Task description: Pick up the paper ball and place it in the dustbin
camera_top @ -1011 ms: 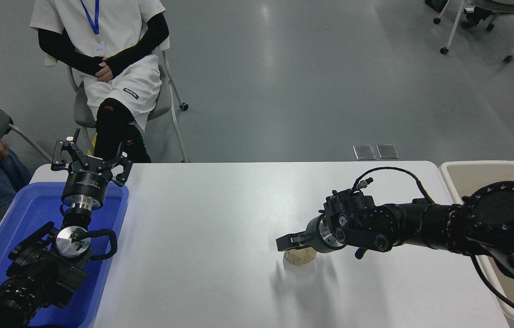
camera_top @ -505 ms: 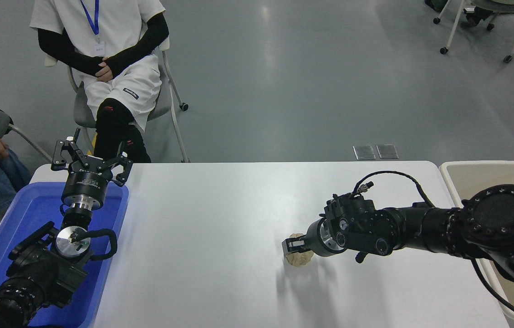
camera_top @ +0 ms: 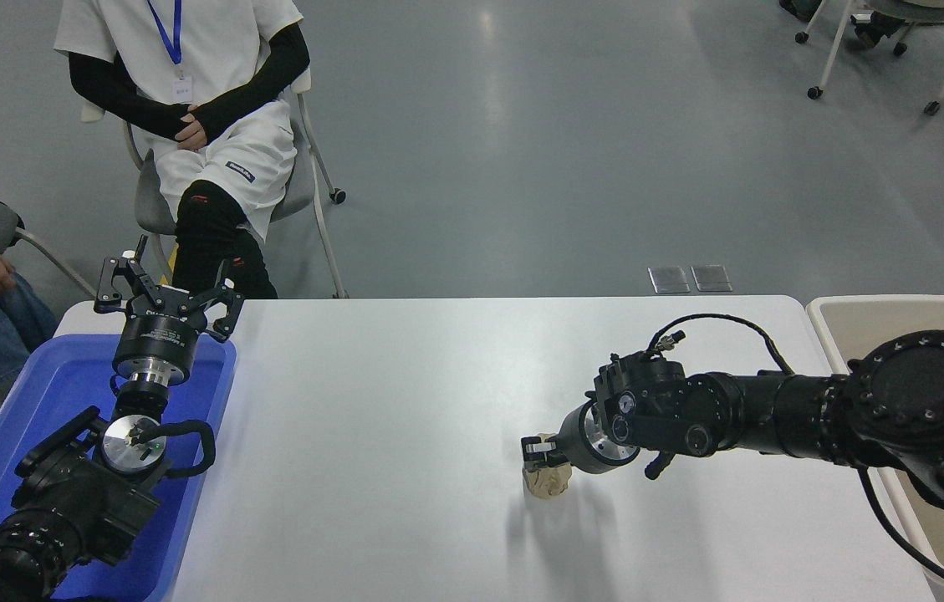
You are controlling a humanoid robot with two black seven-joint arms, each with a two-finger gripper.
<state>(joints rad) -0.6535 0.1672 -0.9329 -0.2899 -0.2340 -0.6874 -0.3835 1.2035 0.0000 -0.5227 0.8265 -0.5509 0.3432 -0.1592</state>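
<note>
Right gripper [camera_top: 540, 456] was clamped on the paper ball [camera_top: 547, 482] at table [camera_top: 405, 376] centre-right; dustbin [camera_top: 898, 313] far right. Left gripper [camera_top: 164, 294] parked, fingers spread.

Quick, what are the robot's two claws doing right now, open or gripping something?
Left gripper: open, fingers spread, holding nothing, parked above the blue tray.
Right gripper: shut on the paper ball, low over the white table.

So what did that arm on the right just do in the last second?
The right gripper closed its fingers around the paper ball; the ball looks gripped, at or barely off the table. The left gripper over the blue tray, the dustbin and the seated person stayed put.
</note>
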